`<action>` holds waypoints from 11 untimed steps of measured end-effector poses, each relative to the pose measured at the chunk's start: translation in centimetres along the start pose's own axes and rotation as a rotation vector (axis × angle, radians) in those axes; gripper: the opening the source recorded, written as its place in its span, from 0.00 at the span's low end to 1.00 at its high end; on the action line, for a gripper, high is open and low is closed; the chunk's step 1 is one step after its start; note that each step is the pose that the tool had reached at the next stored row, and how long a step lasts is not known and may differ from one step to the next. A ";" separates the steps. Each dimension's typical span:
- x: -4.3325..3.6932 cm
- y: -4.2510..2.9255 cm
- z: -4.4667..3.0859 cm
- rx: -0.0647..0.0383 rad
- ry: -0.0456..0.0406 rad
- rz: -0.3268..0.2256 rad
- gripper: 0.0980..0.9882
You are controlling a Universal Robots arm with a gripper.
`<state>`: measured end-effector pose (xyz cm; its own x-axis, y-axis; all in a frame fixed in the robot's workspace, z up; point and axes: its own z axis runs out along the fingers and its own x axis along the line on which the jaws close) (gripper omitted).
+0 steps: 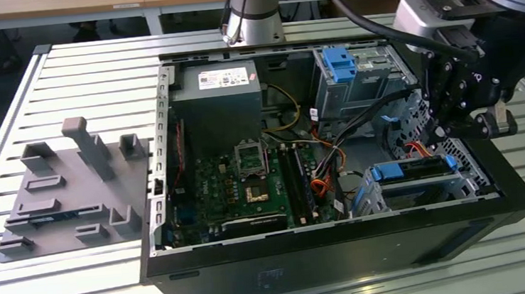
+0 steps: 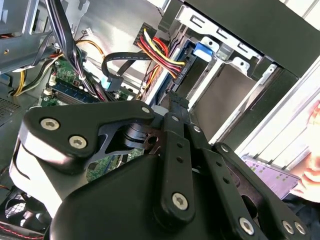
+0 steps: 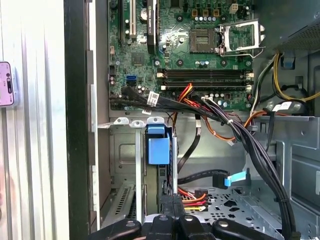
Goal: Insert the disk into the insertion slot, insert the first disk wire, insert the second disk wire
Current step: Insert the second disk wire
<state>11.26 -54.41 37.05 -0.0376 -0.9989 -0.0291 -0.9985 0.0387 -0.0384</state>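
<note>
The disk (image 1: 415,168) sits in the insertion slot (image 1: 376,195); the hand (image 3: 172,202), pinched narrow just beside the red-and-yellow wires (image 3: 192,199), holds nothing I can make out; I judge the wire end should enter square, straight, unforced.

No print could be read from any position. A white label (image 1: 228,77) with a red patch was on the top face of the power supply (image 1: 214,115), its characters too small to make out. A small white tag (image 3: 152,98) on the black cable bundle (image 3: 175,102) carried print that was also unreadable.
</note>
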 end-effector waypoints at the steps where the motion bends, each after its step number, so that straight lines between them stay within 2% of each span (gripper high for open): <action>1: 0.00 0.01 0.00 0.000 0.0000 0.000 0.01; 11: 0.01 0.37 -0.01 0.000 -0.0001 0.000 0.01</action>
<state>10.89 -54.41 37.05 -0.0376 -0.9989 -0.0292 -0.9985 0.0387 -0.0384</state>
